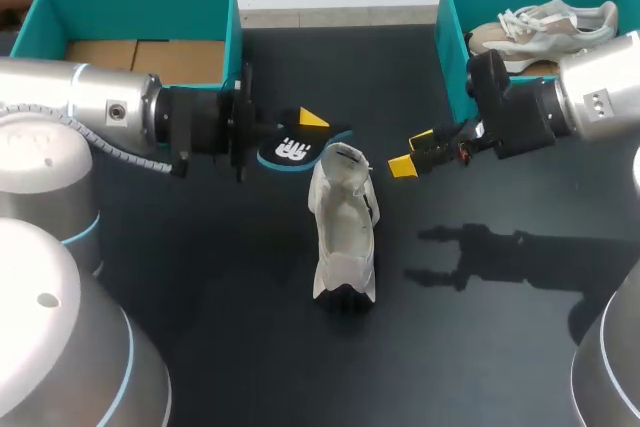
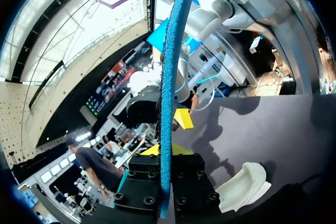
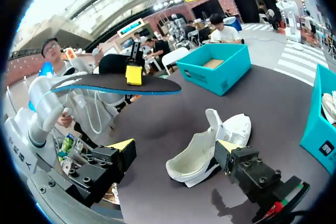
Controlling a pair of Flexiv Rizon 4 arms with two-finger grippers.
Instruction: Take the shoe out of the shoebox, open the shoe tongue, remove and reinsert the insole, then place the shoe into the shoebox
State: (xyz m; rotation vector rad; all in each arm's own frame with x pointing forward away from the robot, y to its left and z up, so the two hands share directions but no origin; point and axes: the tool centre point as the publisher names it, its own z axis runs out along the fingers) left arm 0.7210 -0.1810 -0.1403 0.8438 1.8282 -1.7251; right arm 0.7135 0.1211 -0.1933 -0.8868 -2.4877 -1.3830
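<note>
A white shoe (image 1: pixel 343 232) stands upright on the dark table (image 1: pixel 200 277), its opening turned up and its tongue pulled back. My left gripper (image 1: pixel 300 137) hovers just behind the shoe, shut on the black insole (image 1: pixel 291 150) with a blue underside. In the left wrist view the insole (image 2: pixel 170 77) runs edge-on between my left gripper's (image 2: pixel 167 156) fingers, with the shoe (image 2: pixel 244 184) off to one side. My right gripper (image 1: pixel 411 151) stands open to the right of the shoe's collar, holding nothing. In the right wrist view the shoe (image 3: pixel 210 148) lies ahead of the open right gripper (image 3: pixel 176 148), and the insole (image 3: pixel 115 83) hangs above it.
A teal shoebox (image 1: pixel 135 7) lined with cardboard stands at the back left. A second teal box (image 1: pixel 455 42) at the back right holds another pale shoe (image 1: pixel 545 27). The right arm's shadow falls on the table right of the shoe.
</note>
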